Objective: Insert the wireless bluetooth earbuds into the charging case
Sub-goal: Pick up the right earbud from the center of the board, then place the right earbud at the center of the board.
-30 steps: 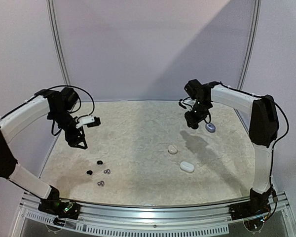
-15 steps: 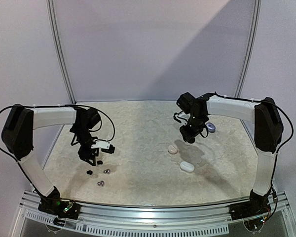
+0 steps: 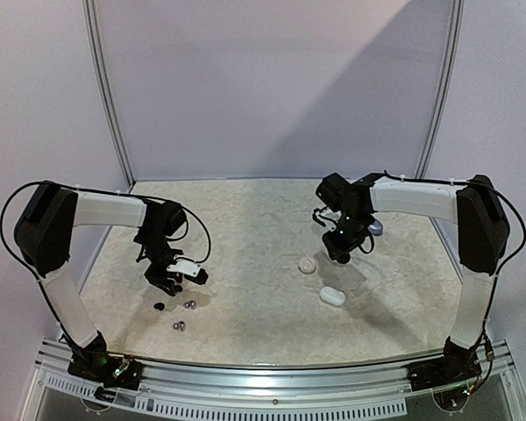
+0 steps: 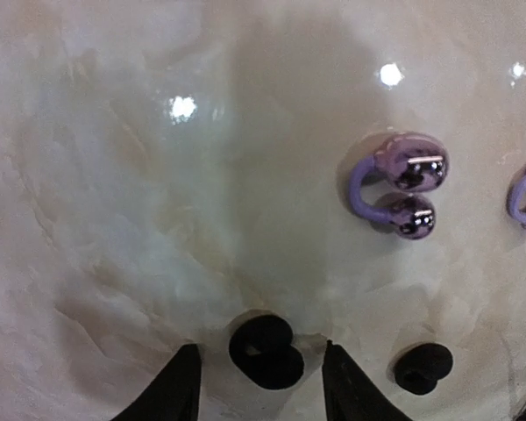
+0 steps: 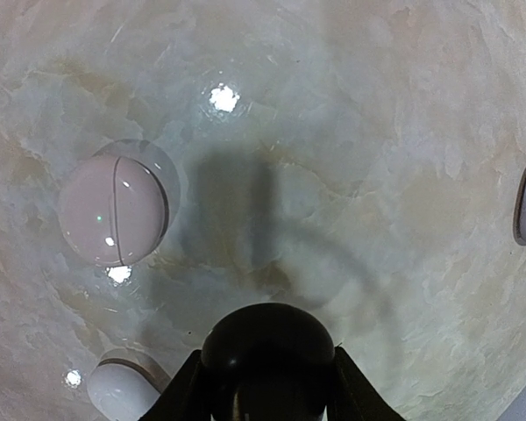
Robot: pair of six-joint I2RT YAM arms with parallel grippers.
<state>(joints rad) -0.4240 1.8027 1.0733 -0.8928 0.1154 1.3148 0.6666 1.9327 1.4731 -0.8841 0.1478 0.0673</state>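
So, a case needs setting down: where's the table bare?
Bare: the table middle between the earbuds and pink case, and the far strip. Crowded: around the earbuds; right side, by the white case and lavender case.

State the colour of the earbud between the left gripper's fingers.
The earbud is black; left wrist view.

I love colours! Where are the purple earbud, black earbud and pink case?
purple earbud (image 4: 408, 165): left wrist view, upper bulb.
black earbud (image 4: 272, 358): left wrist view, its middle.
pink case (image 5: 96, 215): right wrist view, left of seam.
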